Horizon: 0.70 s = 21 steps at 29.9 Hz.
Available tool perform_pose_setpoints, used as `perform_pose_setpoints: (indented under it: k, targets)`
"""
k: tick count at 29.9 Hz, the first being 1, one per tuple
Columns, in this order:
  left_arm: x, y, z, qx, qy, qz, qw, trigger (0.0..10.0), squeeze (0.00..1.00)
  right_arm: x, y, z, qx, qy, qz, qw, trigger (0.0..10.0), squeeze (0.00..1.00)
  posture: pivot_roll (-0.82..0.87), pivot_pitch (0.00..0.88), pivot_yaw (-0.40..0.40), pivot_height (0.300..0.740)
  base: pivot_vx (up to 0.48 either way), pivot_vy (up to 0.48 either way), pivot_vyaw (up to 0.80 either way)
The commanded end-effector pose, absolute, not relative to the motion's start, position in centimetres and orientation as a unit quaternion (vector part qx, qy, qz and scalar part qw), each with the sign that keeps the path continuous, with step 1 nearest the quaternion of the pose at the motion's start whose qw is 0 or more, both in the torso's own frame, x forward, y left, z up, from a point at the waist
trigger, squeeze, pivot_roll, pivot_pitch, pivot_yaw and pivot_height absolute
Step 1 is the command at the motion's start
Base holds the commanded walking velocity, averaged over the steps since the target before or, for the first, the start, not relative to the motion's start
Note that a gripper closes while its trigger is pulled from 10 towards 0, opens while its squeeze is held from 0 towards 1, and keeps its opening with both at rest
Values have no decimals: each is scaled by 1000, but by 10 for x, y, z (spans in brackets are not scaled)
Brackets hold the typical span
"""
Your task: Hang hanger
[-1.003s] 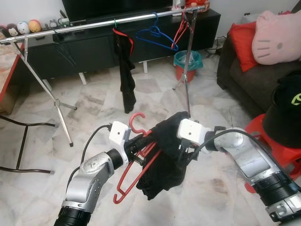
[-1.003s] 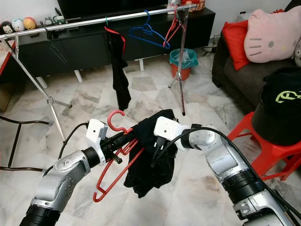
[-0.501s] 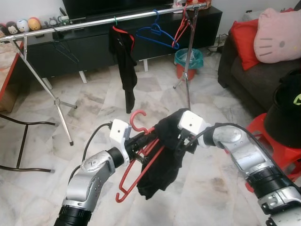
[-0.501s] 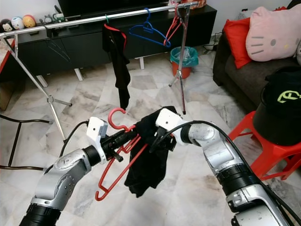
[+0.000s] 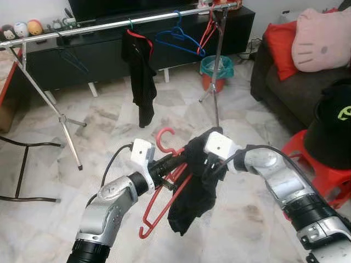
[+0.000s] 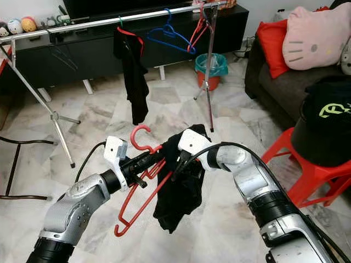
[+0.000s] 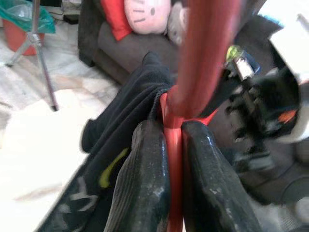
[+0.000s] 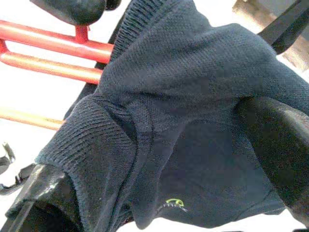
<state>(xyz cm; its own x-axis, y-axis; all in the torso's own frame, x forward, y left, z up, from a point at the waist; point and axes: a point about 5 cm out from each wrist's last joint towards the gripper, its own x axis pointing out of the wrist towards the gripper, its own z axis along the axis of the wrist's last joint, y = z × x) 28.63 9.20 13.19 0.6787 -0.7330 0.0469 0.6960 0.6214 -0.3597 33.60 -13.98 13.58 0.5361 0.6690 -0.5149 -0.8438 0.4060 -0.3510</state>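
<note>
Left gripper (image 7: 175,159): black fingers (image 7: 145,183) pressed together on the smooth neck of the red hanger (image 5: 164,192), hook curling up just above them. Right gripper (image 8: 159,159): fingers (image 8: 280,145) spread, buried in the ribbed knit of the dark garment (image 5: 194,186) draped over the hanger; tips hidden by cloth, grip on fabric hard to make out. Garment hanging limp below both grippers, over marble floor (image 5: 109,126). Well beyond the fingers, a metal clothes rail (image 5: 82,26) carrying a black garment (image 5: 140,71), a blue hanger (image 5: 178,37) and red hangers (image 5: 208,30). Off past the right arm, a red stool (image 6: 307,164), partly cut off.
</note>
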Motion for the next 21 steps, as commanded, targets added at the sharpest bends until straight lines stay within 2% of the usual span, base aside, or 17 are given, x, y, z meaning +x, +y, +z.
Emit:
perform_pose_setpoints:
  k: [1,14,21]
  targets:
    - [289,82,167,-199,-22,-433,879,10000,0,330,-129,129,-295,148,485,809,10000,0,-33,90,39,740,0,0,0]
    - [292,57,200,-300,-69,-482,820,10000,0,324,-124,130,-287,140,509,800,10000,0,-44,76,29,740,0,0,0]
    - [292,50,206,-328,-78,-491,804,10000,0,318,-119,129,-273,133,535,788,10000,0,-42,68,27,740,0,0,0]
